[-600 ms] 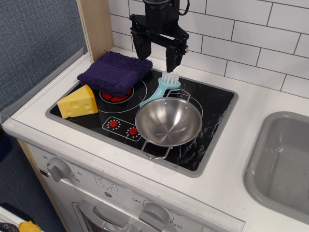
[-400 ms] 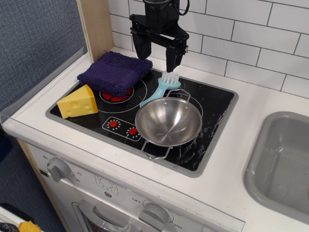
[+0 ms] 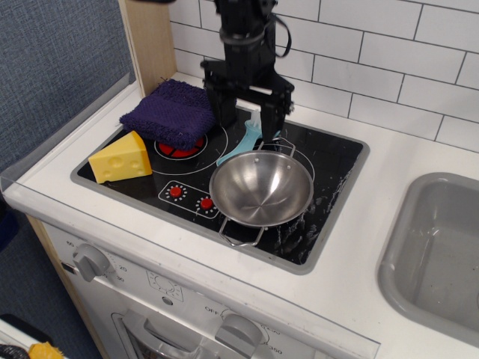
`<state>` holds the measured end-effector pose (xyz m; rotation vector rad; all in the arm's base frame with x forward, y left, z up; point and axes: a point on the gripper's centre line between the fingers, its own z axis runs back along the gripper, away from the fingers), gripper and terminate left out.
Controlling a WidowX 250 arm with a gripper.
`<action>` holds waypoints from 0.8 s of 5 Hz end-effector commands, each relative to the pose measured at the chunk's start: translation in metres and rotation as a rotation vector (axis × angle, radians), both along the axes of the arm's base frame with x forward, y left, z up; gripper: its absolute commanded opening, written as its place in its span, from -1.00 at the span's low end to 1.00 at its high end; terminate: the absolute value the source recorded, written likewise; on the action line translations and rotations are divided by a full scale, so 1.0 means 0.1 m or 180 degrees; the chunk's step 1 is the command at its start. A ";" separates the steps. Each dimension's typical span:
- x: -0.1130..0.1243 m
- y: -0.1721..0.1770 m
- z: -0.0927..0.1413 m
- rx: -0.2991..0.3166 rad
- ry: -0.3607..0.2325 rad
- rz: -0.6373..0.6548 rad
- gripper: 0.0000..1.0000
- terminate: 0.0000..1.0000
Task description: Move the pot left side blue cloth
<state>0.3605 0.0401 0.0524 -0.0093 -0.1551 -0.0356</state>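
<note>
— Four things lie on the black cooktop [image 3: 329, 161], yes?

— Yes. I count the steel pot [image 3: 261, 188], the navy terry cloth [image 3: 178, 112], the yellow cheese wedge [image 3: 120, 157] and the light-blue brush [image 3: 248, 137].

— Where is the pot exactly?

— It stands upright near the front middle of the cooktop, to the right of the two small red dials [image 3: 189, 197]. One wire loop handle points to the front, the other to the back. The pot is well apart from the cloth, which lies folded at the back left corner and covers part of the red burner ring [image 3: 179, 149].

— And the gripper?

— The black gripper [image 3: 248, 123] hangs low over the brush, just behind the back rim of the pot. Its two fingers [image 3: 224, 112] point down and stand wide apart, one on each side of the brush head. It holds nothing; I cannot tell if a finger touches the brush.

— The cheese?

— In front of the cloth, at the left edge. The grey sink [image 3: 419, 258] is at the far right of the counter.
</note>
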 end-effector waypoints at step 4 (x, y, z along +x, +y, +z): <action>-0.73 -0.88 0.10 -0.0123 0.0092 -0.0639 1.00 -1.00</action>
